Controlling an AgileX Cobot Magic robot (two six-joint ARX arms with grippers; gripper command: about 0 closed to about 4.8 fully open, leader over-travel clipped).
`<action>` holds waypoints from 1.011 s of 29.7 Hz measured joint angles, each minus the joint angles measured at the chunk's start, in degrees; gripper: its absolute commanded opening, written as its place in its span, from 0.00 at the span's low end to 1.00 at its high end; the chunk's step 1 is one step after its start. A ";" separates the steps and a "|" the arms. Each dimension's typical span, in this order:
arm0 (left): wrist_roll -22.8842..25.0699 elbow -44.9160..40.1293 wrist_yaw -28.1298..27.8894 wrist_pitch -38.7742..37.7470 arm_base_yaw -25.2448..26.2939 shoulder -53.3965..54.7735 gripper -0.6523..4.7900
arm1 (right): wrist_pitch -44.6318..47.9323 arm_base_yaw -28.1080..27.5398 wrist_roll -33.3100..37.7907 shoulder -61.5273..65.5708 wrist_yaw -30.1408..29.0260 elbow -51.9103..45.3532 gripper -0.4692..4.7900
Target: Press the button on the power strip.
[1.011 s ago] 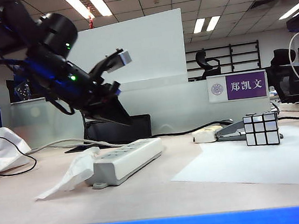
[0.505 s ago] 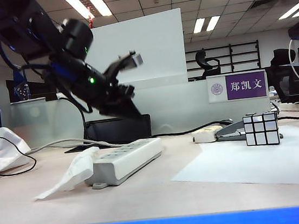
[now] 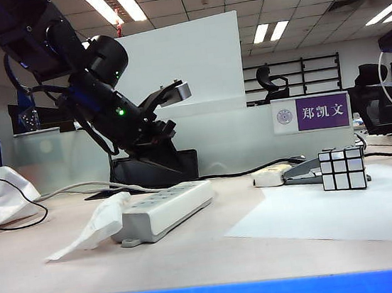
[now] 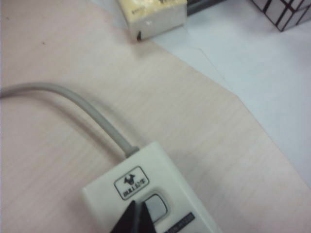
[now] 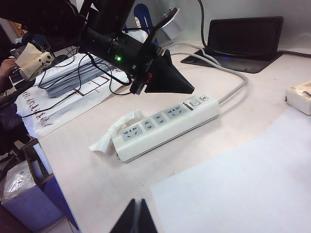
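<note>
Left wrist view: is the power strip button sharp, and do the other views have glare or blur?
Left wrist view: soft overall; the button on the power strip is readable, and the closed left gripper is a dark blur. Exterior view: ceiling lights glare, table objects sharp. Right wrist view: evenly lit, right gripper dark, closed.

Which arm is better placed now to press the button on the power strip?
The left. Its tool, tips together, hovers right beside the button at the cable end of the power strip. The right tool, also shut, sits far back over the table edge, away from the strip.
</note>
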 measured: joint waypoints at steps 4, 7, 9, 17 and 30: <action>0.48 0.00 0.00 -0.50 0.00 0.02 0.11 | 0.00 0.00 0.00 0.00 0.00 0.00 0.09; 0.90 0.00 0.00 -0.48 -0.07 0.04 0.11 | 0.00 0.00 0.00 0.00 0.00 0.00 0.09; 0.94 0.00 0.02 -0.50 -0.11 0.15 0.11 | 0.00 0.00 -0.02 0.00 0.00 0.00 0.09; 1.16 0.09 0.20 -0.90 -0.39 1.97 0.11 | 0.00 0.00 -0.02 0.00 0.02 0.00 0.09; 1.33 0.20 0.28 -0.66 -0.66 2.25 0.11 | 0.00 -0.02 -0.11 0.00 0.04 0.00 0.09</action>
